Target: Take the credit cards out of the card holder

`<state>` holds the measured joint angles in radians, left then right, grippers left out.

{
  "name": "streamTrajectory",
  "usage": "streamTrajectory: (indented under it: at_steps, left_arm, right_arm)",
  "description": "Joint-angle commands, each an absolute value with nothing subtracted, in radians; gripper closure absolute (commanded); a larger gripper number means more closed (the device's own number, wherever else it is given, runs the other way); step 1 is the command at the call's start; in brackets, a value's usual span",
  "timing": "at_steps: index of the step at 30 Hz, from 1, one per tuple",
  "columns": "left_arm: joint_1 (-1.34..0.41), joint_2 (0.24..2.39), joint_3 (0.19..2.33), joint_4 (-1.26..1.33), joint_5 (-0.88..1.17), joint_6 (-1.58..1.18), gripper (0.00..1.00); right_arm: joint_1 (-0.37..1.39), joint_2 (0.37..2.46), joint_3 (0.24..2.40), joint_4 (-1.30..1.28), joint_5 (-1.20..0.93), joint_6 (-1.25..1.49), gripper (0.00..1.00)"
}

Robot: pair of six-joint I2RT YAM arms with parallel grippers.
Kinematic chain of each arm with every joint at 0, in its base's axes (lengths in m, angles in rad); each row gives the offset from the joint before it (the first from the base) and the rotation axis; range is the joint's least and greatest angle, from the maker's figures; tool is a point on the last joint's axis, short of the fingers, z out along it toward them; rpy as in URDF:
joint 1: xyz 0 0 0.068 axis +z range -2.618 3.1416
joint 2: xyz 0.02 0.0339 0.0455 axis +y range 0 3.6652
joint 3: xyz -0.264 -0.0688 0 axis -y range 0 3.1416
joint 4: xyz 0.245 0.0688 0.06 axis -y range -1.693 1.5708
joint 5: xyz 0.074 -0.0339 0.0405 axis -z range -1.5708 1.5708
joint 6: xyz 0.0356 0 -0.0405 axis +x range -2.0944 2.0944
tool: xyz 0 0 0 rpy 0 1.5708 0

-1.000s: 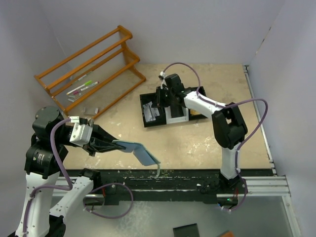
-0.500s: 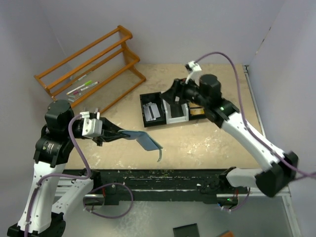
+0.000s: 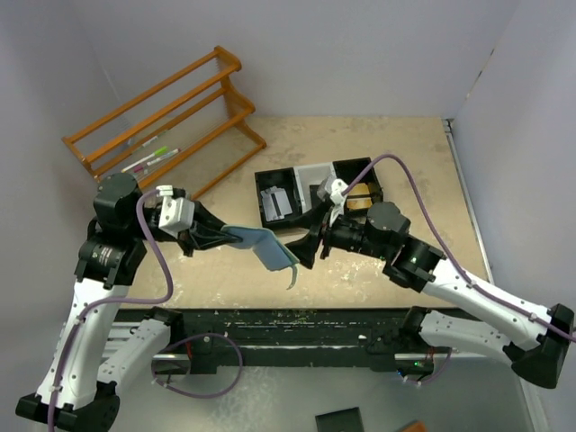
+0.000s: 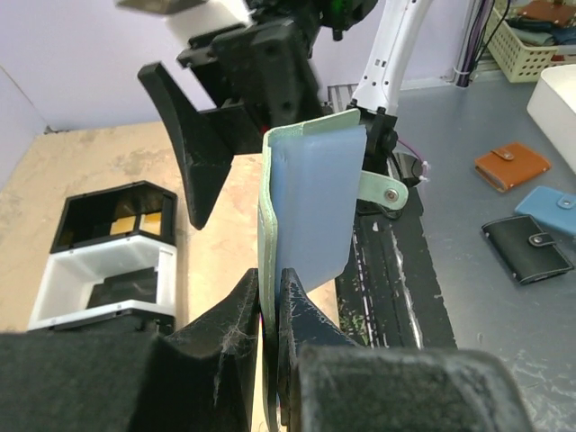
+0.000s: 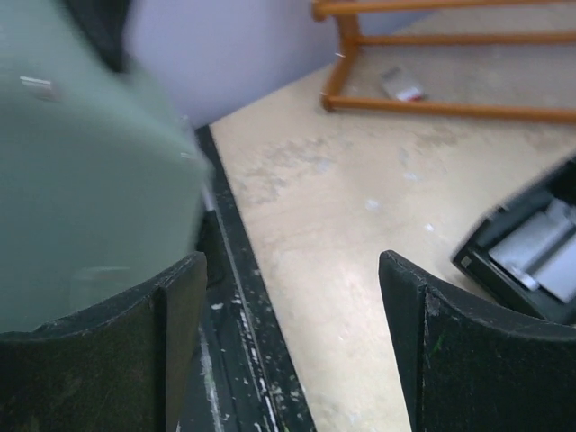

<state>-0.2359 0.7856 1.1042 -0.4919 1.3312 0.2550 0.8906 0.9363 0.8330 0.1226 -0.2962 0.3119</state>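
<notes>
The left gripper (image 3: 232, 238) is clamped on the far-left end of the holder (image 3: 270, 250) and carries it in the air above the near part of the table (image 3: 396, 144), between the two arms. In the left wrist view the two fingers press the teal cover and the light blue inside together from both sides, and the snap tab (image 4: 382, 189) hangs free to the right. Compared with one second ago, the holder is a little farther and more to the right.

The bigger change is on the right side. Half a second ago the right gripper (image 3: 302, 248) was over the tray (image 3: 315, 173), at the far middle of the table. Now this arm is swung near, and its gripper is just to the right of the holder. Its fingers (image 5: 99, 351) are wide apart with nothing between them. In the right wrist view the holder is a blurred green shape close at the left; I cannot tell if a finger touches it.

Grey cards (image 3: 279, 202) lie in the left compartment of the tray, in the same place as half a second ago. Whether more cards sit in the holder cannot be seen.

The rack (image 3: 162, 117) with the pens (image 3: 153, 160) stands at the far left, unchanged.
</notes>
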Motion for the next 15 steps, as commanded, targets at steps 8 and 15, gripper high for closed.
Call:
streamTrajectory:
  at_steps: [8, 15]
  left_arm:
    - [-0.232, 0.863, 1.135, -0.621, 1.387, 0.284, 1.0]
    - [-0.233, 0.877, 1.155, -0.693, 1.401, 0.324, 1.0]
  right_arm:
    - [1.155, 1.039, 1.107, 0.193, -0.2, 0.052, 0.26]
    - [1.166, 1.101, 1.174, 0.137, -0.177, 0.027, 0.42]
